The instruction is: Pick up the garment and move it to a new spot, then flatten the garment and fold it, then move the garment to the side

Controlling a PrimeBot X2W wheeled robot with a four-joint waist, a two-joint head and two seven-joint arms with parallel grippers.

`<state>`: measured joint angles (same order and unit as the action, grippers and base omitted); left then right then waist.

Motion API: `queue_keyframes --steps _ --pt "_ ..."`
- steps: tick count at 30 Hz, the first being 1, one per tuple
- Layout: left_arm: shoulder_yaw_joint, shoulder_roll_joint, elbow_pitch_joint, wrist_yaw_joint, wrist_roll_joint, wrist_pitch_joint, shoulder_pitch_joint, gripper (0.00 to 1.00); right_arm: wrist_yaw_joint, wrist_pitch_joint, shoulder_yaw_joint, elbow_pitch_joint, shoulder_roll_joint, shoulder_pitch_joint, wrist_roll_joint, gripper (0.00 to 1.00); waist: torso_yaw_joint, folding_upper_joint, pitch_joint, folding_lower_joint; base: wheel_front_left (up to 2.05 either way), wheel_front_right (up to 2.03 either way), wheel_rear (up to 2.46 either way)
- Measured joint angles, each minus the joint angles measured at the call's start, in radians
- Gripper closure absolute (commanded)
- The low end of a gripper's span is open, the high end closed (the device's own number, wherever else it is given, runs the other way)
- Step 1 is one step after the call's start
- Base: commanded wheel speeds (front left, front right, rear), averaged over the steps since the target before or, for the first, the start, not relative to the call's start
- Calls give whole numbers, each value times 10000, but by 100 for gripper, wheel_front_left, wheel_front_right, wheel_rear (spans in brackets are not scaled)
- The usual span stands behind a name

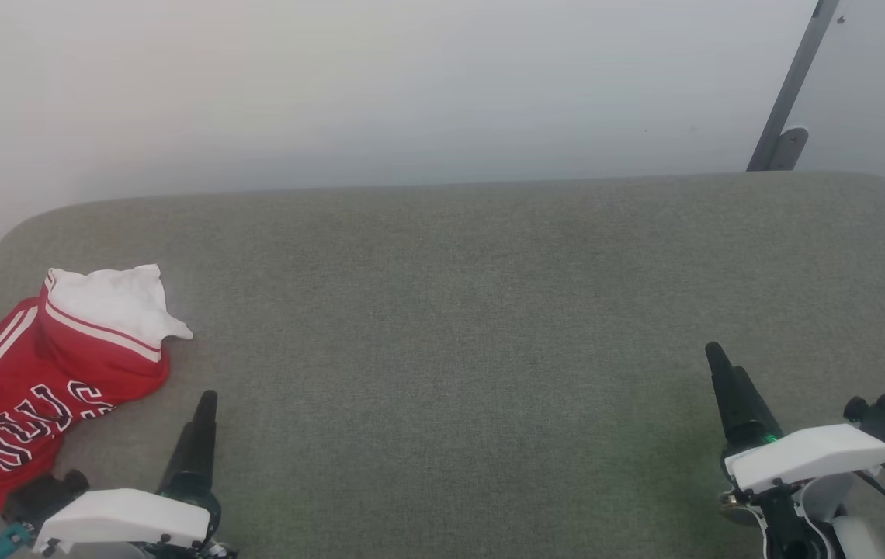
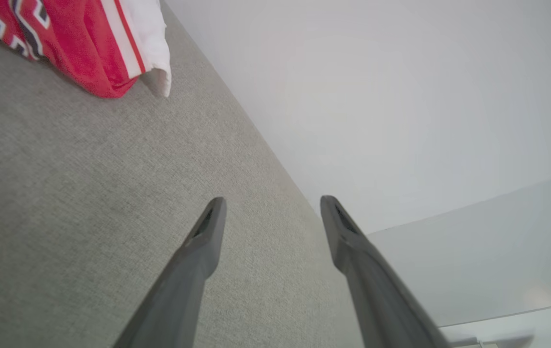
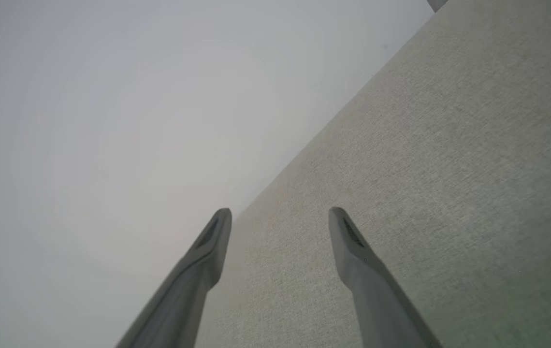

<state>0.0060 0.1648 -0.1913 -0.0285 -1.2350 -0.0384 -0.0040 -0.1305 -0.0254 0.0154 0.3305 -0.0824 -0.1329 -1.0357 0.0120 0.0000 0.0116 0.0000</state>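
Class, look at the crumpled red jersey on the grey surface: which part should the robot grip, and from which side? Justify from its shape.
Probably the garment by its raised white sleeve: it stands proud of the grey surface, offering a fold. Come from its right with the open left gripper, which is nearest.

One garment [image 1: 39, 380], a single red jersey with one white sleeve showing, lies just left of the left gripper [image 2: 273, 200]. There are two grippers, that one and the right gripper [image 3: 280, 210]. Each has two dark fingers [image 2: 198, 256], four in all. One grey fabric surface [image 1: 450, 310] lies under both. One slanted metal bar [image 1: 792, 85] stands well beyond the right gripper.
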Motion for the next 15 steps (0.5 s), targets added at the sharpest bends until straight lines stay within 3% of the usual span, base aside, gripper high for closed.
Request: queue_keyframes --steps 15 --pt "-82 523 255 196 2042 -533 221 0 0 -414 10 230 -63 -270 2763 0 66 0 61 0 0 0 0"
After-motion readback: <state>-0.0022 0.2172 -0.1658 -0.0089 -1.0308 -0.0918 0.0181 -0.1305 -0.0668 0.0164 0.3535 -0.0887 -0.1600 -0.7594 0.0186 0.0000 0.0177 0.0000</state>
